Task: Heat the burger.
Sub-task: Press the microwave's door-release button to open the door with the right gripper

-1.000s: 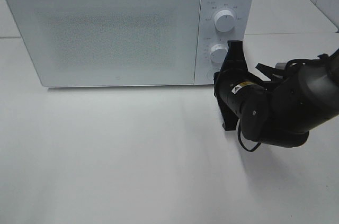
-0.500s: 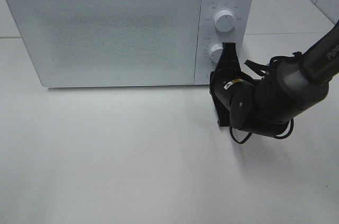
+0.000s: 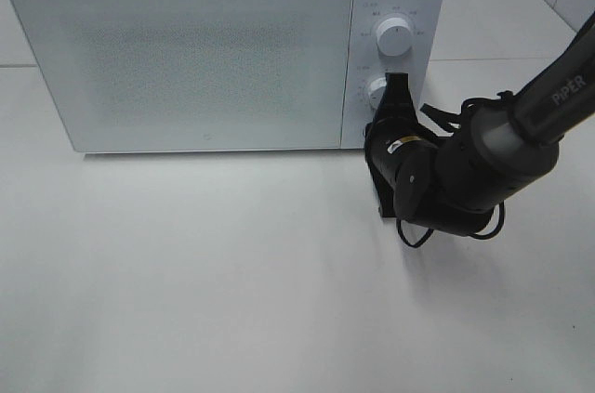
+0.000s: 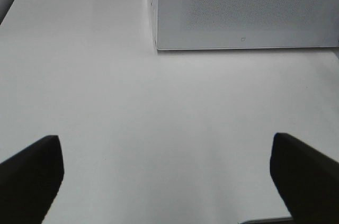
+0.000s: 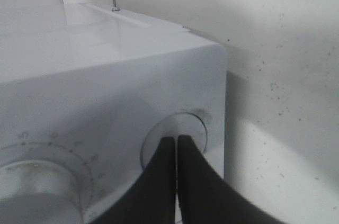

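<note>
The burger is out of view. The white microwave (image 3: 186, 49) stands at the back of the table with its door closed. My right gripper (image 3: 398, 83) is shut with nothing held, and its tips are against the control panel beside the lower knob (image 3: 376, 89). In the right wrist view the closed tips of the right gripper (image 5: 176, 139) rest on a round button (image 5: 186, 124) near the panel's bottom corner. My left gripper (image 4: 165, 140) is open and empty, held back out of the head camera's view.
An upper knob (image 3: 394, 37) sits above the lower one on the panel. The right arm and its cable (image 3: 465, 170) lie in front of the microwave's right end. White table (image 3: 204, 272) stretches in front, and tiled wall shows at the back right.
The right arm has shifted slightly left, keeping the shut fingertips at the panel's lower controls. The left gripper has stayed open.
</note>
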